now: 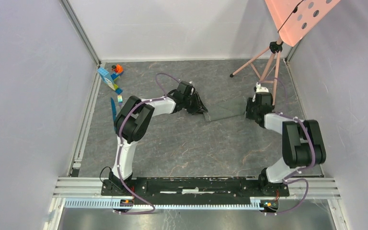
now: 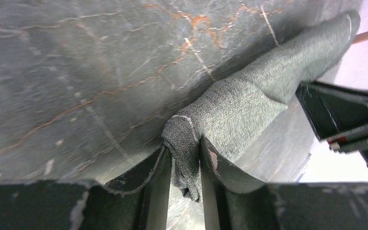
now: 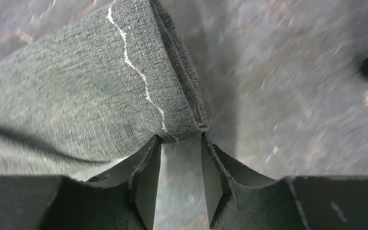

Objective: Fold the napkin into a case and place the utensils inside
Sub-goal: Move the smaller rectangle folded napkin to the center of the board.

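Observation:
The dark grey napkin (image 1: 225, 115) is stretched between my two grippers at mid table. My left gripper (image 1: 202, 109) is shut on its left end; in the left wrist view the bunched cloth (image 2: 249, 96) is pinched between the fingers of that gripper (image 2: 186, 148). My right gripper (image 1: 247, 114) is at the napkin's right end. In the right wrist view a stitched corner of the napkin (image 3: 76, 86) lies at the tips of that gripper (image 3: 181, 139), whose jaws stand apart with table showing between them. The blue knife (image 1: 112, 111) and the fork (image 1: 119, 99) lie at the far left.
Blue and orange toy blocks (image 1: 110, 76) sit at the back left corner. A tripod (image 1: 268, 62) with an orange perforated board (image 1: 299, 17) stands at the back right. White walls enclose the table. The right arm's black body (image 2: 345, 115) shows in the left wrist view.

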